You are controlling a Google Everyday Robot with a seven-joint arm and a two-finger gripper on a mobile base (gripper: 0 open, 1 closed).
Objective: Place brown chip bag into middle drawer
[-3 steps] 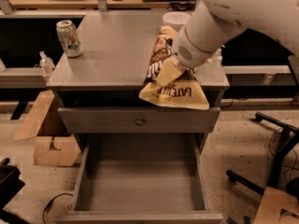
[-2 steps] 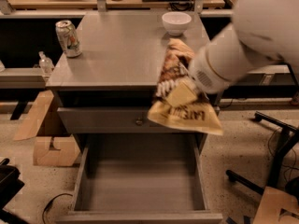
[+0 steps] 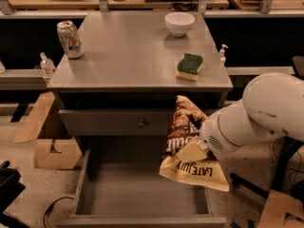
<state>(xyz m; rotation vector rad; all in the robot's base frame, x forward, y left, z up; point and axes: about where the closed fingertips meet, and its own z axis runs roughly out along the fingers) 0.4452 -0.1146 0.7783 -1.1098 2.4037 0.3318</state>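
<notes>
The brown chip bag hangs in my gripper, dark brown on top with a tan band reading "LATE JULY" below. The gripper is shut on the bag's middle, at the end of my white arm reaching in from the right. The bag hangs over the right part of the open middle drawer, a wide grey tray pulled out at the cabinet's bottom. The bag is above the drawer floor, near its right wall.
On the cabinet top stand a soda can, a white bowl and a green-and-yellow sponge. A closed drawer front with a round knob sits above the open drawer. Cardboard boxes lie on the floor at left.
My arm has carried the bag down and to the right, from over the cabinet top's right edge to in front of the cabinet, over the open drawer. The sponge is now uncovered.
</notes>
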